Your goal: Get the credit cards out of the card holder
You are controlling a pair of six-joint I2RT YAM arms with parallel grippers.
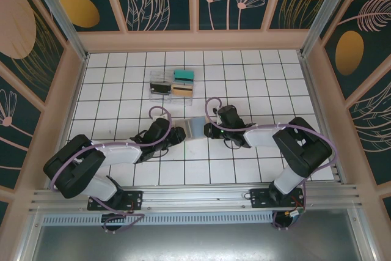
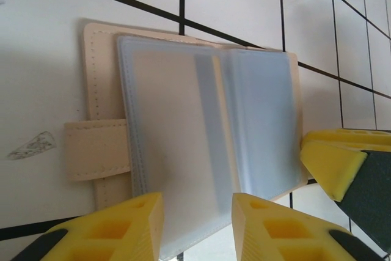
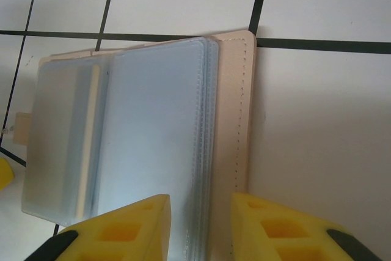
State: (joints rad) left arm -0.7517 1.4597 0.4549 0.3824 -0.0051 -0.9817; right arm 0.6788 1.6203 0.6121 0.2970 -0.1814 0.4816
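The card holder [image 1: 194, 128] lies open mid-surface [image 1: 122, 77] between your left claw [image 2: 197, 205] and right claw [image 3: 200, 205], both part-open over its edges; it looks light, floppy and slick-sleeved, so pin the stiffer tan cover [image 3: 235, 102].

The left arm [image 1: 91, 163] and the right arm [image 1: 296, 148] are each showing bulky black joint housings joined by white shells. Lilac cables [image 1: 156, 111] are looping out near the wrists and trailing along the links. Black base plates [image 1: 116, 200] are carrying what may be small screws. The fingers [image 2: 116, 230] are showing yellow, moulded with square hollows, on black backing.
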